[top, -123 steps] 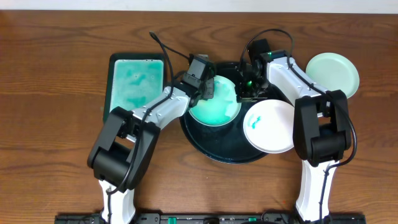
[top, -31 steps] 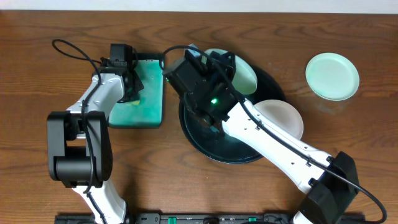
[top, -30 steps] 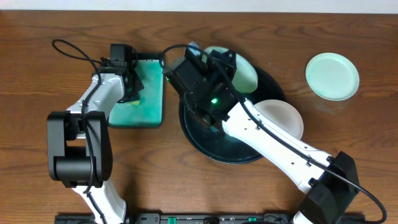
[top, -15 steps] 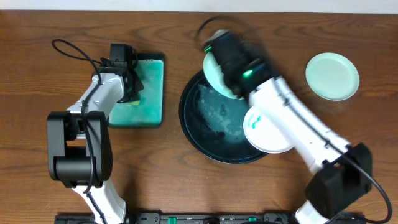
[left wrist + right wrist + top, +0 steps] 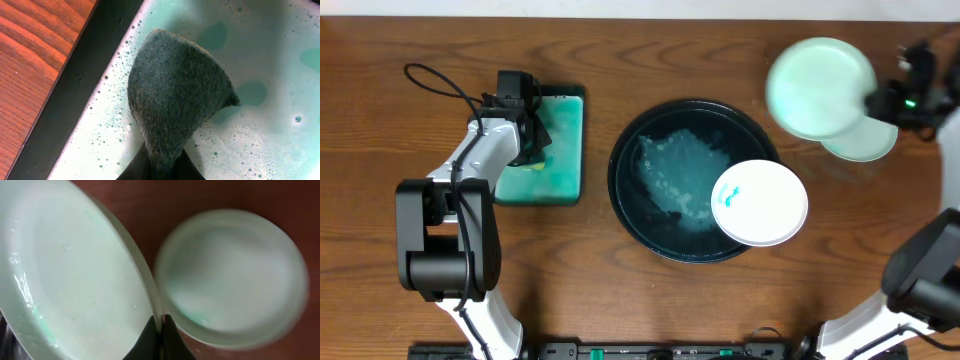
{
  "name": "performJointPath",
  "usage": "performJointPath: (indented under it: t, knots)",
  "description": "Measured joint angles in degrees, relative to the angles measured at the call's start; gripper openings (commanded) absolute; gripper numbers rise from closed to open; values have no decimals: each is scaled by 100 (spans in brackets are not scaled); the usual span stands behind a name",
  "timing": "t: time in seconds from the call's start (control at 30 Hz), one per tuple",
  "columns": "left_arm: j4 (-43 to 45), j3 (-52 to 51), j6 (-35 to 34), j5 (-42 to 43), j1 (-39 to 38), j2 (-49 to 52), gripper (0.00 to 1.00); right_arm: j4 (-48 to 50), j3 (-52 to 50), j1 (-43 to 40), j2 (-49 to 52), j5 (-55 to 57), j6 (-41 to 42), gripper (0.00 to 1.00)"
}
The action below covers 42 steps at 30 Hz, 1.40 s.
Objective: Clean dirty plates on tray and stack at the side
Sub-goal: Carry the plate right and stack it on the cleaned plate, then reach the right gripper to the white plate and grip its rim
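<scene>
- Centre: white plate [image 5: 760,203] on black tray [image 5: 640,215].
- Upper left: left pincer [image 5: 525,140] clamps sponge [image 5: 177,105] over soapy tray [image 5: 565,150].
- Upper right: right pincer [image 5: 160,330] nips mint plate [image 5: 818,75], overlapping second plate [image 5: 870,145].

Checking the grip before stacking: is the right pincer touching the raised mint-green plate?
Touching. The right wrist view shows the right pincer shut on the rim of the raised mint-green plate.

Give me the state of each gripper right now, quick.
Left gripper: closed, holding the sponge over the soapy green tray.
Right gripper: closed, holding a mint-green plate by its rim.
</scene>
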Motion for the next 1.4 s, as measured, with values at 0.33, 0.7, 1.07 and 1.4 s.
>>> performJointPath:
  t: [0.33,0.7,1.07,1.4]
  knots:
    - [0,0,2,0,0,0,7,289,-2,-973,957,153,920,2]
    - [0,0,2,0,0,0,7,597,-2,-1056,1292,616,1432,76]
    - [15,0,0,0,0,0,7,-1217,-9,-826,966,-824,848,83]
    - [68,0,0,0,0,0,7,-2999,-39,636,407,778,651,95]
